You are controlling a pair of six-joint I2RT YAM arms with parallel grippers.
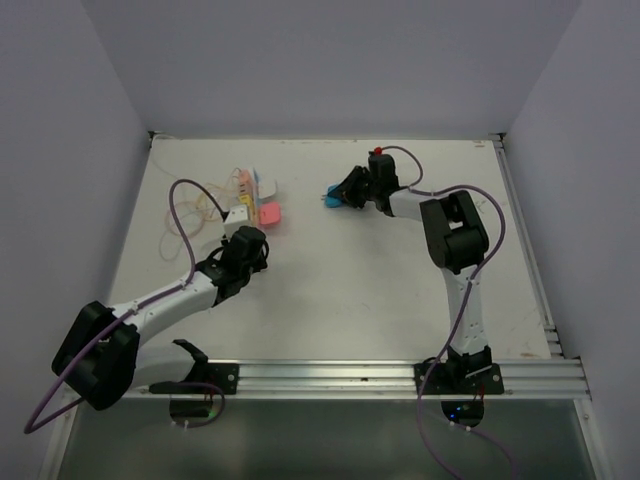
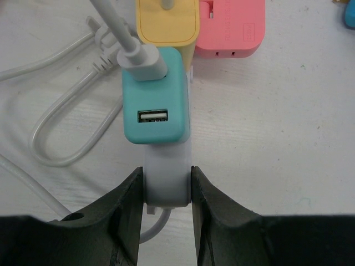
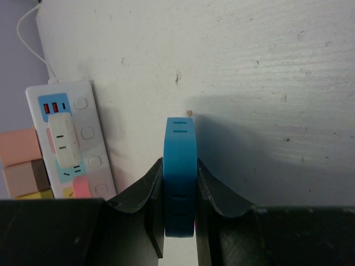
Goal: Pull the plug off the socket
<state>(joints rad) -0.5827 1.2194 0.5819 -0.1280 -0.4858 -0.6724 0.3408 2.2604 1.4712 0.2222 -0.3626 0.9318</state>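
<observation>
The socket [image 1: 243, 205] is a white power strip lying at the far left of the table, with teal [image 2: 155, 111], yellow [image 2: 166, 22] and pink [image 2: 230, 27] blocks on or beside it. My left gripper [image 2: 166, 176] is shut on its white near end [image 2: 165, 158]. My right gripper [image 3: 179, 166] is shut on a blue plug [image 3: 179, 149], held clear of the strip to its right, just above the table. In the right wrist view the socket [image 3: 89, 119] lies at the left with a cream plug [image 3: 62, 138] still in it. In the top view the blue plug [image 1: 331, 200] sits at the tips of my right gripper [image 1: 338, 195].
White cord loops [image 2: 66, 122] lie left of the strip, also seen in the top view [image 1: 190, 215]. Grey walls close off the table's left, far and right sides. A metal rail [image 1: 400, 375] runs along the near edge.
</observation>
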